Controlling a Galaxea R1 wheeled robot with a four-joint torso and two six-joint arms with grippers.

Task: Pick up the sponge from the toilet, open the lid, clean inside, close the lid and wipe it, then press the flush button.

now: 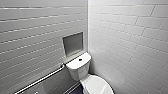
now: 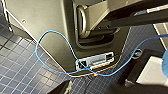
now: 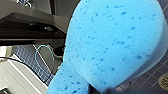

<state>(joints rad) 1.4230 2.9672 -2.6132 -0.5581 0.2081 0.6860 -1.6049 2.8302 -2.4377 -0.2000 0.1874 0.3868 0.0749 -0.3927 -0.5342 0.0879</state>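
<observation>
One toilet [image 1: 80, 68], one sponge [image 3: 112, 45], seemingly one flush button [image 1: 80, 59].

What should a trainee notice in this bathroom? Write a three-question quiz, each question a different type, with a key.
1. True or false: the lid of the toilet is raised.
2. Multiple choice: the flush button sits on A) the tank top, B) the side wall, C) the floor.
3. Fill in: the sponge is coloured ____.
Key: 1 false; 2 A; 3 blue.
</observation>
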